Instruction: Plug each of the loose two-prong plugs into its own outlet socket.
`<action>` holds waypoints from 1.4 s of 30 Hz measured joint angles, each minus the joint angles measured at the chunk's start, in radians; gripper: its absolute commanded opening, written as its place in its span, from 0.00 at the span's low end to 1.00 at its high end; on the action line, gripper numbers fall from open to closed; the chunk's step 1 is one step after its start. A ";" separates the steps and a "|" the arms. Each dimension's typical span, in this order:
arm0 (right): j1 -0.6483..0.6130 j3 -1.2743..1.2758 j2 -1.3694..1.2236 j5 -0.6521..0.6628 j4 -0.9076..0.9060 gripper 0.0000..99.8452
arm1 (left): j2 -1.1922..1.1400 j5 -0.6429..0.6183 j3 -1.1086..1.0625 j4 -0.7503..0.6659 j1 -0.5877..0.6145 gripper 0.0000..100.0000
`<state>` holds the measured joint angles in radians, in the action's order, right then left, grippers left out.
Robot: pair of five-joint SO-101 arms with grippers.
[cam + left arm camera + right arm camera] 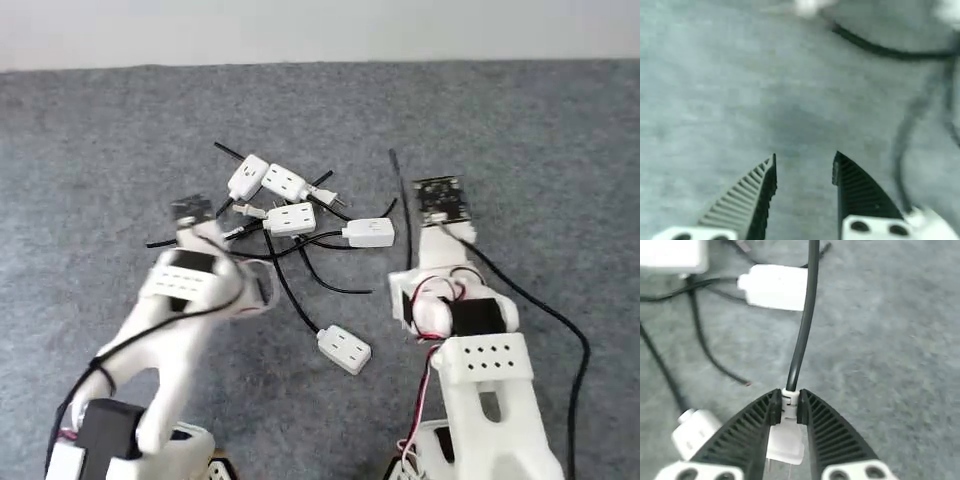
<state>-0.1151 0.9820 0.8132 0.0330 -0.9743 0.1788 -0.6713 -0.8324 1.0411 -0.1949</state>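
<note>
In the left wrist view a black cord (875, 47) crosses the grey carpet (715, 100), both its ends cut off; a white shape past it is too vague to name; the left gripper (804, 162) hangs over bare carpet, jaws parted, nothing between them. The right gripper (787, 397) is clamped on a plug (785, 442), whose sides are hidden by the fingers; the plug lies lengthwise along the jaws, prongs toward the wrist, its black cable (802, 330) running out past the tips; it is small, white and boxy; a white socket (772, 286) lies just beside the cable.
</note>
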 measured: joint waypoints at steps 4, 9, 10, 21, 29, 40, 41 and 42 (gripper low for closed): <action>0.025 0.003 0.000 -0.011 0.026 0.01 | -0.002 -0.204 0.003 -0.029 -0.212 0.25; 0.034 0.003 0.000 -0.015 0.031 0.01 | -0.002 -0.318 0.005 -0.038 -0.427 0.43; 0.034 0.003 0.000 -0.017 0.031 0.01 | -0.002 -0.336 0.005 -0.038 -0.456 0.43; 0.034 0.003 0.000 -0.017 0.031 0.01 | -0.002 -0.387 0.021 -0.021 -0.540 0.43; 0.034 0.003 0.000 -0.017 0.031 0.01 | -0.002 -0.387 0.017 -0.014 -0.741 0.40; 0.034 0.003 0.000 -0.017 0.046 0.01 | -0.002 -0.388 -0.081 -0.222 -0.646 0.27; 0.034 0.003 0.000 -0.017 0.046 0.01 | -0.002 -0.388 -0.081 -0.227 -0.628 0.27; 0.034 0.003 0.000 -0.017 0.046 0.01 | -0.002 -0.388 -0.081 -0.233 -0.611 0.27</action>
<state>-0.0813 0.9851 0.8132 0.0161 -0.9283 0.1772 -1.0595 -0.9137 0.8078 -0.8055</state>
